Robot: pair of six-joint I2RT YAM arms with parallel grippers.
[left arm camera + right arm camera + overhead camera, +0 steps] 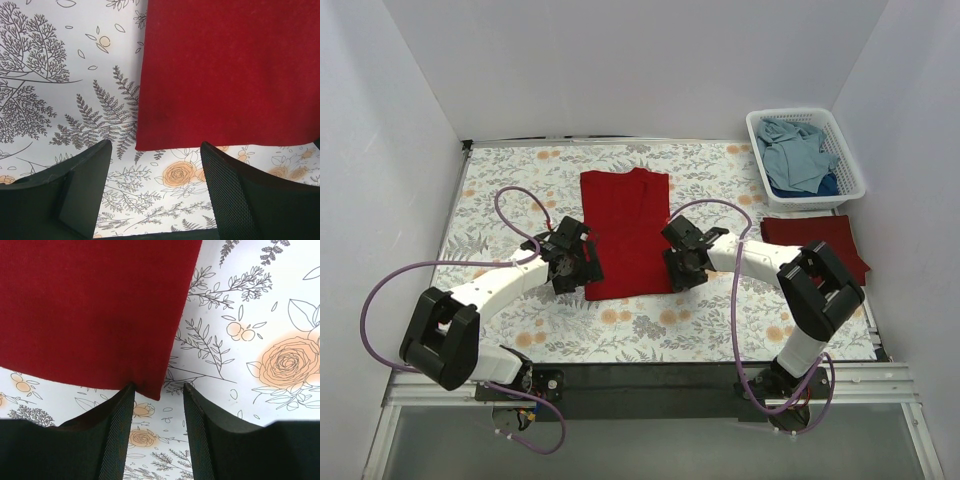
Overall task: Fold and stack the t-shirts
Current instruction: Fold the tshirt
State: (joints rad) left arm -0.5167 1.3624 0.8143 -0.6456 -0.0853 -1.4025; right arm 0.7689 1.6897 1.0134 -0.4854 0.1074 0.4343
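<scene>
**Q:** Where do the t-shirts lie?

**A:** A bright red t-shirt (pixel 625 232) lies flat in the middle of the flower-printed table (pixel 720 170), folded into a long strip running away from the arms. A darker maroon t-shirt (pixel 815 245) lies folded near the right edge, well apart from the red one. Some dusty blue t-shirts (pixel 795 150) are heaped in a white lattice basket (pixel 848 160) at the far right corner, just behind the maroon one.

**Q:** What are the arms doing?

**A:** The left gripper (pixel 575 262) sits at the red shirt's near left corner. Its black fingers (pixel 85 175) are spread wide with only tablecloth between them, and the hem lies just beyond the tips. The right gripper (pixel 682 262) sits at the near right corner. Its jaws are parted more narrowly, and the cloth's corner lies right at the gap. The corner is not pinched, and I cannot tell whether it touches a finger.

**Q:** Is anything crowding the work?

**A:** Purple cables (pixel 705 204) loop above the table beside each arm, one arching between the red and maroon shirts. White walls (pixel 620 60) close in the left, far and right sides.
</scene>
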